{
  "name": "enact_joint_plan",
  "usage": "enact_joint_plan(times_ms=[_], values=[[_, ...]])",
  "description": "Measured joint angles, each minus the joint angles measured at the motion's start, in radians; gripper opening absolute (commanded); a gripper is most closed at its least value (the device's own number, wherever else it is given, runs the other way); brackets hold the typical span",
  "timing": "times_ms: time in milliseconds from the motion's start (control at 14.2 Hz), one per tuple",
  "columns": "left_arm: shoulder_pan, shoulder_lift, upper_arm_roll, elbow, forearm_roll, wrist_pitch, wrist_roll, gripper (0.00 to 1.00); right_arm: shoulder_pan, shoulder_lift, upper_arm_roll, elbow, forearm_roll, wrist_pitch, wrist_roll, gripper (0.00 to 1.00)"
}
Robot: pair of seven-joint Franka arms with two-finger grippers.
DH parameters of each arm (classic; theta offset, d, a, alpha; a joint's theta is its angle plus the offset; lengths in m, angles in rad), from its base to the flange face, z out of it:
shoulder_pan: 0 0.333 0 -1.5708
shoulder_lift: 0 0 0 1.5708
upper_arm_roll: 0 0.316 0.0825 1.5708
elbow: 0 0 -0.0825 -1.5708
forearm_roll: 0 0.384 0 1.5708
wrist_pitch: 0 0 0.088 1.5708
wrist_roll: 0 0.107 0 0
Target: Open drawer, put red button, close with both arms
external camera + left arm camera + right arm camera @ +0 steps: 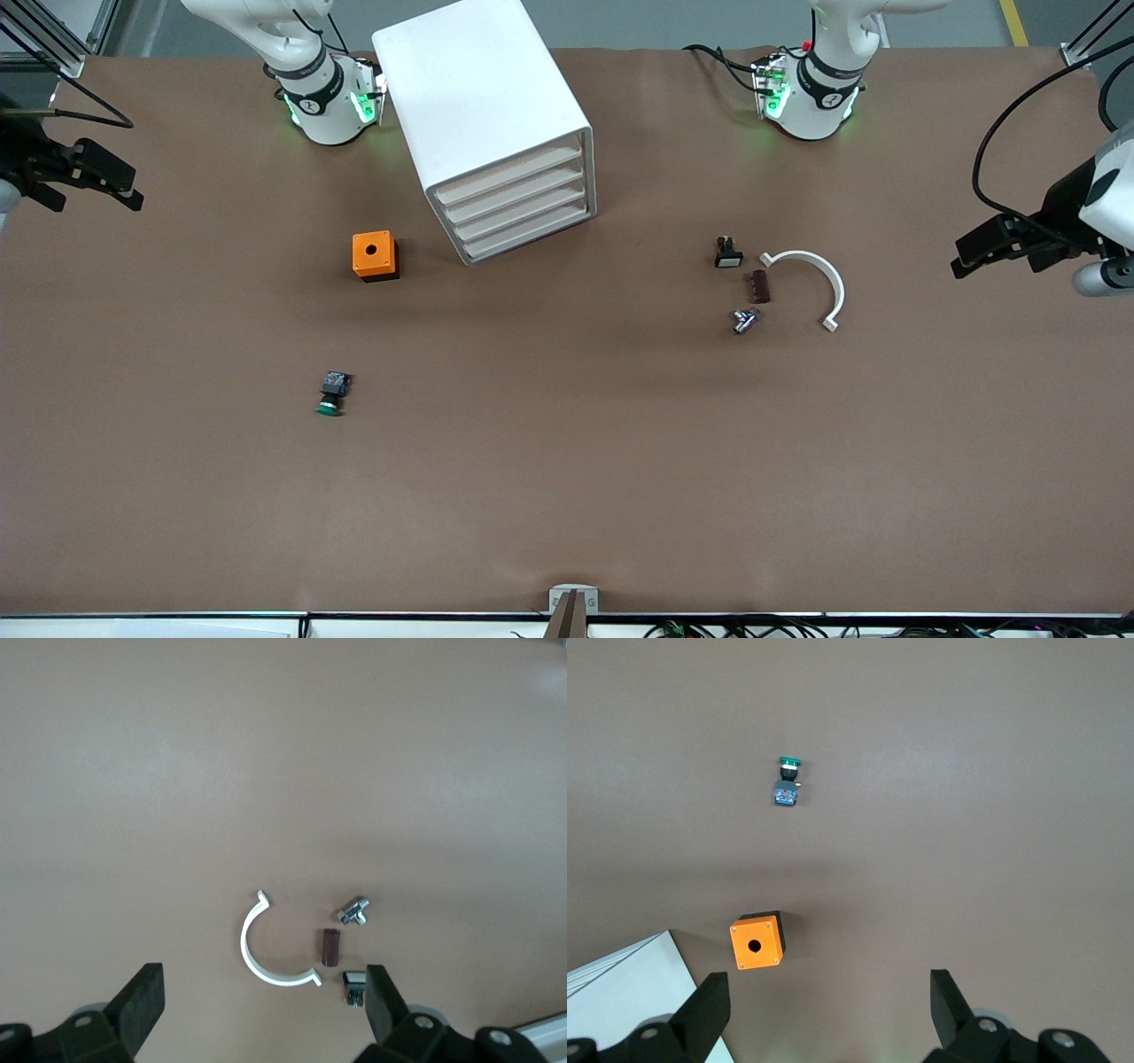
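The white cabinet (483,106) stands on the table between the arm bases, and all of its stacked drawers (518,208) are shut. No red button shows in any view. A switch with a green cap (330,396) lies nearer the front camera, toward the right arm's end; it also shows in the right wrist view (787,780). My left gripper (966,257) is open and empty, held high at the left arm's end (261,1010). My right gripper (124,190) is open and empty, held high at the right arm's end (828,1010).
An orange box with a hole (375,255) stands beside the cabinet (756,941). Toward the left arm's end lie a white-capped switch (728,252), a brown block (759,286), a metal part (744,320) and a white half-ring (815,279) (266,961).
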Motion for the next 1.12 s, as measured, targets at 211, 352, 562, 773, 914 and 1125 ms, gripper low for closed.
enact_joint_plan(times_ms=[211,352,562,773,914,1125], values=[[0.000,-0.036,-0.003,-0.034,0.000,0.001,0.000,1.00,0.000,0.000,0.000,0.000,0.000,0.000,0.000,1.00],[0.000,-0.052,-0.004,-0.047,0.000,0.003,0.000,1.00,0.000,0.000,0.000,0.000,0.000,0.000,0.000,1.00],[0.000,-0.057,-0.004,-0.052,0.000,0.006,0.000,1.00,-0.002,0.000,-0.003,-0.001,-0.001,-0.001,0.000,1.00],[0.000,-0.057,-0.004,-0.052,0.000,0.011,0.000,1.00,-0.002,0.000,-0.005,-0.002,-0.001,-0.002,0.000,1.00],[-0.001,-0.058,-0.005,-0.052,0.000,0.013,0.000,1.00,-0.002,0.000,-0.006,-0.002,-0.001,-0.003,0.000,1.00],[-0.004,-0.061,-0.005,-0.050,0.000,0.015,0.000,1.00,-0.002,0.000,-0.006,-0.002,-0.001,-0.004,0.000,1.00]])
